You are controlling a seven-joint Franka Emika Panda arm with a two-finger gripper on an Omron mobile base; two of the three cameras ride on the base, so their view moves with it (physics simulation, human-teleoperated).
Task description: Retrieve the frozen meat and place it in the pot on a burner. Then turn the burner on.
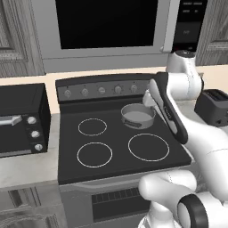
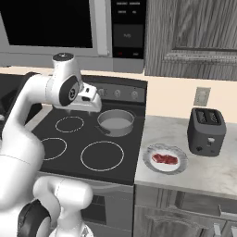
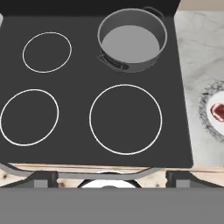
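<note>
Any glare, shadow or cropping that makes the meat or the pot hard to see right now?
Right base view: even flat light, the frozen meat sharp on its plate. Hand view: the meat cut by the right edge, the pot clear, no glare. Left base view: the arm hides part of the pot; slightly soft rendering.

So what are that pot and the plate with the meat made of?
The pot looks like brushed grey metal: dull even sheen, thin straight walls. The plate seems glazed ceramic, pale with a speckled rim, though that is a guess. The meat is red with pale streaks.
</note>
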